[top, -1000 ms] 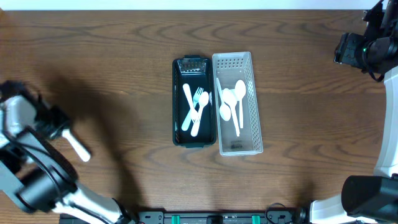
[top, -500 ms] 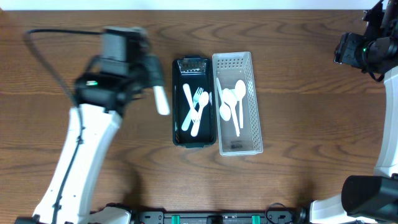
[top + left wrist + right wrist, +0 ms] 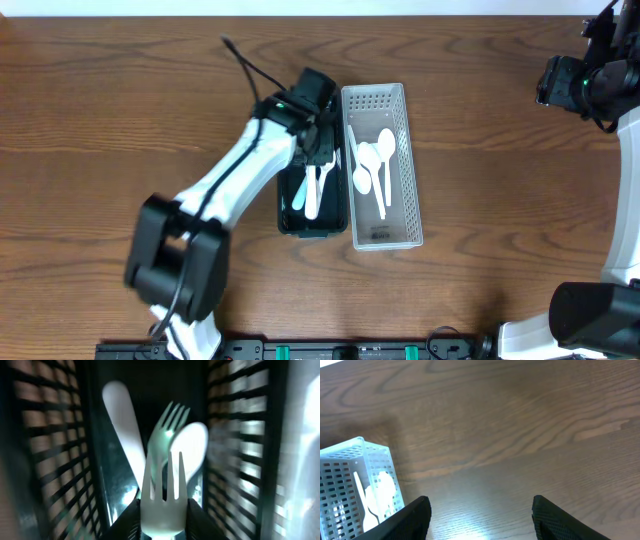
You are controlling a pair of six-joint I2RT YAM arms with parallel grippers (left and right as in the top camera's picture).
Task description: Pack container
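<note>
Brown wood-grain table [image 3: 120, 100] is being spanned by the left arm, which is being held out from the lower left towards the centre. The left gripper [image 3: 318, 150] is being held over the upper half of the black container [image 3: 284, 215]. In the left wrist view its jaws are being kept narrowly parted, and a white fork [image 3: 161, 495] is being clamped between them by the head, tines pointing away from the camera. Beneath the gripped fork, white cutlery is being kept on the container's floor: a knife [image 3: 122, 425], a second fork [image 3: 170, 422] and a rounded white piece [image 3: 190, 445] that is too blurred to be named. Whether the gripped fork is touching those pieces cannot be told. Just beside the black container, on its right and touching along the long side, a white slotted basket [image 3: 414, 200] is being used for white spoons [image 3: 368, 165]. Well apart, at the far right edge of the table, the right gripper [image 3: 480, 520] is being held above bare wood, its jaws being kept wide apart with nothing between them
</note>
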